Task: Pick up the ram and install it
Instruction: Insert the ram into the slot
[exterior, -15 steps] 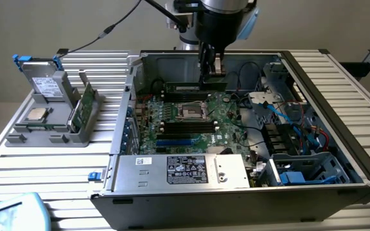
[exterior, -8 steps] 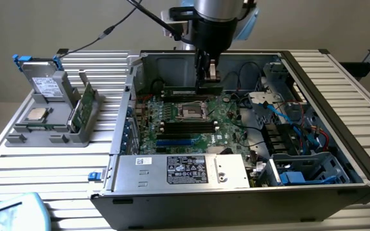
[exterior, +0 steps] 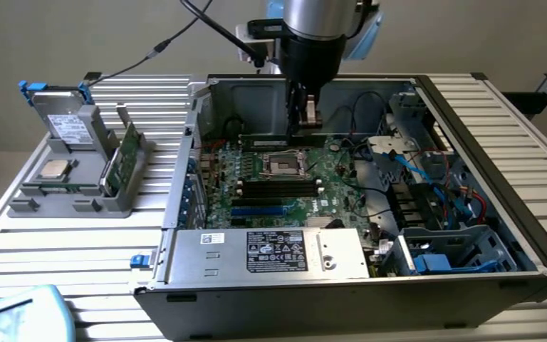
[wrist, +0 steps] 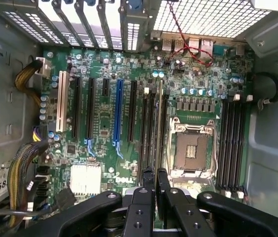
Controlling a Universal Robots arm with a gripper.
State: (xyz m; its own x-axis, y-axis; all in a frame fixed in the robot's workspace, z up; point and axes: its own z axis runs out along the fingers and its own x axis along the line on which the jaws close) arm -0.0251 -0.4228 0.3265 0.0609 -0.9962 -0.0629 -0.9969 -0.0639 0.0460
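Note:
My gripper point(exterior: 307, 121) reaches down into the open computer case point(exterior: 530, 235), just above the motherboard point(exterior: 340, 178). It is shut on the ram point(exterior: 270, 140), a slim dark stick held near its middle and lying level, stretching toward the exterior view's left and right. In the wrist view the ram point(wrist: 158, 123) shows edge-on as a thin line running out from my gripper point(wrist: 155, 174). It is parallel to the black memory slots point(wrist: 150, 128) beside the empty processor socket point(wrist: 191, 150). More slots point(wrist: 231, 143) lie on the socket's other side. How high the ram hangs above the slots cannot be told.
On the exterior view's left, a grey holder point(exterior: 26, 206) carries a silver processor chip point(exterior: 55, 169), a green circuit card point(exterior: 122, 160) and a drive point(exterior: 69, 125). The power supply point(exterior: 268, 251) sits at the case front, with cables and a drive cage point(exterior: 444, 242) on the right.

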